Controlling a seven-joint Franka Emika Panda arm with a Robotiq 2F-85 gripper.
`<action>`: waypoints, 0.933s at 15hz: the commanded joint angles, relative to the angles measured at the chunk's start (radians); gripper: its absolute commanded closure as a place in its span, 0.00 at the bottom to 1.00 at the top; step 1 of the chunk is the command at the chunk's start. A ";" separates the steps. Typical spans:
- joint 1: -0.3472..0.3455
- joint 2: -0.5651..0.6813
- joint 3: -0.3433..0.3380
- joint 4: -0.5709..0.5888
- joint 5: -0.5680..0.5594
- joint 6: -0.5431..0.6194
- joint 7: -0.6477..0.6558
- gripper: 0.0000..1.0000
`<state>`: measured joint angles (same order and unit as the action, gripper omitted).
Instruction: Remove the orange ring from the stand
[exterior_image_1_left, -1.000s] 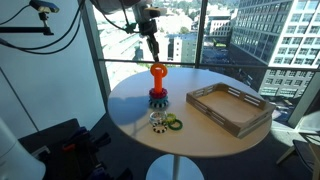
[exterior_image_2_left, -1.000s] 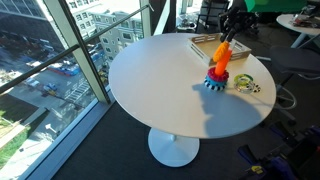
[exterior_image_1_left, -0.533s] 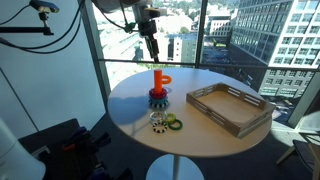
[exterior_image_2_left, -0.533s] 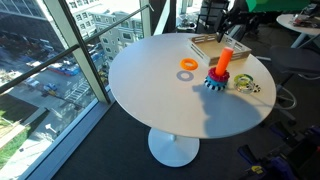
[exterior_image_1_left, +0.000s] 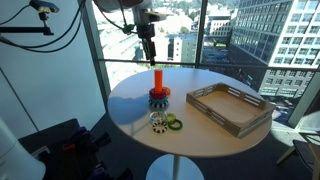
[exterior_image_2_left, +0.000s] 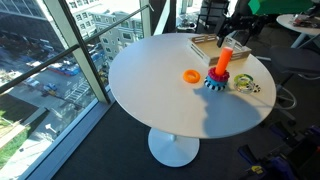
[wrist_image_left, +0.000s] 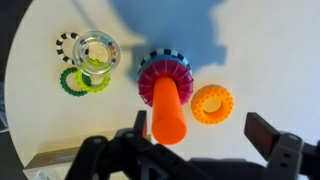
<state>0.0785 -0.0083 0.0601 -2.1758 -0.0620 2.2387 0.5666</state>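
The orange ring (exterior_image_2_left: 191, 75) lies flat on the white table beside the stand (exterior_image_2_left: 220, 72); in the wrist view the orange ring (wrist_image_left: 211, 103) sits just right of the stand's orange post (wrist_image_left: 170, 110) and apart from it. The post rises from a dark toothed base with a pink ring (wrist_image_left: 165, 72) round it. My gripper (wrist_image_left: 205, 135) hangs above the post, open and empty, with the post's top near its left finger. The gripper (exterior_image_1_left: 151, 54) shows above the stand (exterior_image_1_left: 158, 90) in both exterior views; in the second the ring shows beside the stand.
A green ring (wrist_image_left: 82, 82), a clear ring and a black-and-white ring (wrist_image_left: 95, 50) lie together on the table near the stand. A light brown rectangular tray (exterior_image_1_left: 232, 110) stands on the round table (exterior_image_2_left: 150, 95). Windows run along the table's far side.
The jaws have opened. The orange ring, held high on the post a second ago, has dropped to the table and come to rest beside the stand.
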 joint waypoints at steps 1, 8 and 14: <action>-0.006 -0.006 0.001 -0.005 0.080 -0.092 -0.137 0.00; -0.006 -0.035 0.001 -0.029 0.071 -0.230 -0.191 0.00; -0.008 -0.135 0.003 -0.063 0.065 -0.384 -0.266 0.00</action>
<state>0.0784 -0.0579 0.0599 -2.2007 0.0014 1.9141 0.3402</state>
